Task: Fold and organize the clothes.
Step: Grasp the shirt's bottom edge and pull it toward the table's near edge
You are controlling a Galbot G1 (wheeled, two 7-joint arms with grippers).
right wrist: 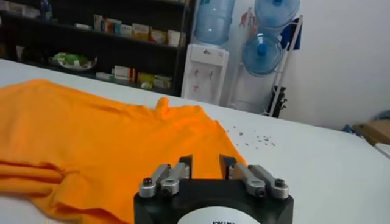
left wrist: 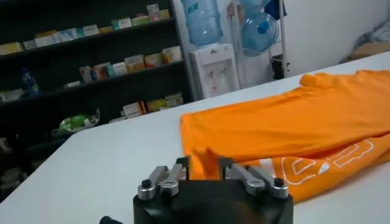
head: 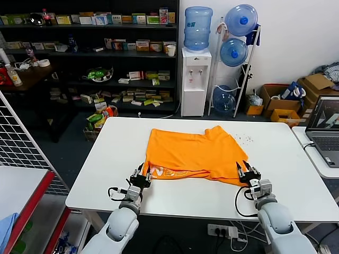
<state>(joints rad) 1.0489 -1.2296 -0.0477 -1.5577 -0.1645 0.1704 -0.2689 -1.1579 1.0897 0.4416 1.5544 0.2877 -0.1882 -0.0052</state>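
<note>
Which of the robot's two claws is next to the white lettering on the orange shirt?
The left end effector, at the T-shirt corner showing lettering; the right end effector meets plain orange.

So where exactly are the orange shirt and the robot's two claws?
orange T-shirt (head: 193, 151), head view, middle of the fabric.
left gripper (head: 142, 176), head view, between its fingertips.
right gripper (head: 247, 173), head view, between its fingertips.
</note>
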